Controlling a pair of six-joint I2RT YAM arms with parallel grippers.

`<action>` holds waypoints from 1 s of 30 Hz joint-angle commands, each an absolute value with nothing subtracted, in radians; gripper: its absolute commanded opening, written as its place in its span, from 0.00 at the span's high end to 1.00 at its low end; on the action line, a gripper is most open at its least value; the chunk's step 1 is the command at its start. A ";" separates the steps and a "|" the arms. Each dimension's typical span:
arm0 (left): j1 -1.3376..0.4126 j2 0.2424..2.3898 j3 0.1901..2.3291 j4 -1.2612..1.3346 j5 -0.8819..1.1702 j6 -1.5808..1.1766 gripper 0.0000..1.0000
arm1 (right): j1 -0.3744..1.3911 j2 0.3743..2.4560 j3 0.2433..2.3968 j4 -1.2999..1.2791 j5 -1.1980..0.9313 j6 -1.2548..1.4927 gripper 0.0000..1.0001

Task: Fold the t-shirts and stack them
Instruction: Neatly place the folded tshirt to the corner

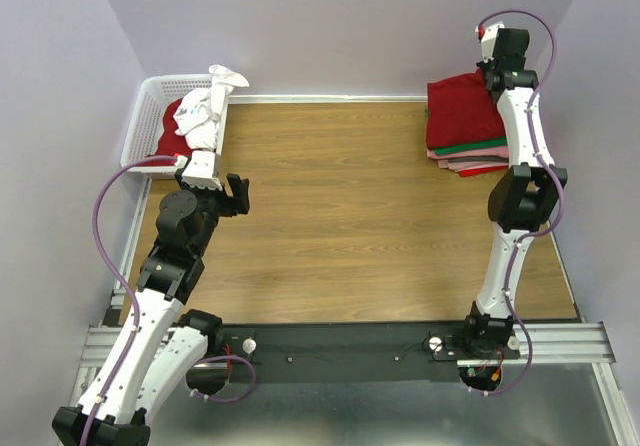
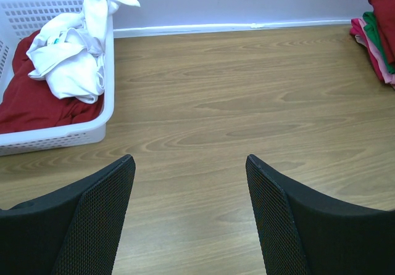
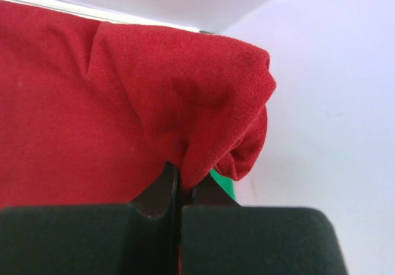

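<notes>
The left arm (image 1: 160,266) rises from its base at the near left corner and bends at the elbow. Its wrist sits just beside the near end of the white lattice basket (image 1: 150,116). The left gripper (image 2: 190,159) points out over the bare wood of the bench (image 1: 340,226), well above it and roughly level, its 2 fingers wide apart with nothing between them.

In the basket a crumpled white t-shirt (image 2: 71,65) lies on top of a red t-shirt (image 2: 31,102), and part of the white one hangs over the basket's rim.

The right arm (image 1: 515,226) stretches almost straight from its base to the far right corner of the bench, with its wrist above the far right edge of the stack of folded t-shirts (image 1: 462,116). The stack lies against the back wall (image 1: 340,26), well apart from the basket, with pink, green and red layers showing at its near edge.

The right gripper (image 3: 179,176) has its fingers pressed together, clamped on a bunched fold at the corner of the top dark red t-shirt (image 3: 92,102). A sliver of green cloth (image 3: 223,185) shows just under that fold.
</notes>
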State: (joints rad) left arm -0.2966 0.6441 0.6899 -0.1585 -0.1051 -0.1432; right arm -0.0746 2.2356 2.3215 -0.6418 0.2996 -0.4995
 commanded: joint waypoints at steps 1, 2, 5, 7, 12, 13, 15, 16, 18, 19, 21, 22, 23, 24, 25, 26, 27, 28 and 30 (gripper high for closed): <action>-0.298 0.644 0.689 -0.133 -0.118 -0.133 0.20 | -0.098 2.261 2.333 -0.551 0.391 -0.537 1.00; -0.298 0.644 0.690 -0.133 -0.118 -0.133 0.20 | -0.100 2.269 2.330 -0.546 0.409 -0.548 0.99; -0.298 0.644 0.690 -0.133 -0.118 -0.135 0.20 | -0.104 2.286 2.327 -0.528 0.431 -0.555 0.99; -0.298 0.643 0.690 -0.132 -0.118 -0.133 0.20 | -0.107 2.302 2.326 -0.516 0.448 -0.561 0.91; -0.298 0.646 0.689 -0.133 -0.118 -0.135 0.20 | -0.107 2.339 2.327 -0.494 0.471 -0.569 0.43; -0.298 0.644 0.690 -0.133 -0.118 -0.133 0.20 | -0.107 2.351 2.336 -0.477 0.485 -0.574 0.36; -0.298 0.644 0.690 -0.137 -0.118 -0.133 0.20 | -0.110 2.359 2.353 -0.437 0.530 -0.574 0.20; -0.298 0.644 0.692 -0.135 -0.118 -0.135 0.20 | -0.110 2.359 2.358 -0.422 0.546 -0.572 0.18; -0.298 0.643 0.692 -0.137 -0.121 -0.135 0.20 | -0.112 2.347 2.362 -0.393 0.575 -0.566 0.08; -0.298 0.643 0.692 -0.137 -0.121 -0.133 0.20 | -0.112 2.338 2.364 -0.371 0.577 -0.560 0.01; -0.298 0.643 0.692 -0.138 -0.121 -0.135 0.20 | -0.115 2.318 2.340 -0.370 0.555 -0.548 0.00; -0.298 0.641 0.692 -0.137 -0.123 -0.135 0.20 | -0.115 2.313 2.333 -0.368 0.561 -0.542 0.00; -0.298 0.643 0.692 -0.138 -0.121 -0.135 0.20 | -0.115 2.306 2.310 -0.367 0.552 -0.534 0.00; -0.298 0.644 0.692 -0.137 -0.121 -0.133 0.20 | -0.115 2.281 2.293 -0.367 0.519 -0.522 0.00; -0.298 0.646 0.692 -0.138 -0.120 -0.133 0.20 | -0.114 2.269 2.275 -0.367 0.499 -0.515 0.00; -0.298 0.646 0.692 -0.140 -0.120 -0.135 0.20 | -0.114 2.252 2.237 -0.367 0.442 -0.496 0.00; -0.298 0.646 0.693 -0.140 -0.120 -0.133 0.20 | -0.114 2.238 2.211 -0.368 0.414 -0.495 0.00; -0.298 0.644 0.693 -0.140 -0.118 -0.133 0.20 | -0.114 2.206 2.185 -0.367 0.376 -0.477 0.00; -0.296 0.643 0.693 -0.140 -0.120 -0.132 0.20 | -0.114 2.169 2.114 -0.367 0.252 -0.453 0.00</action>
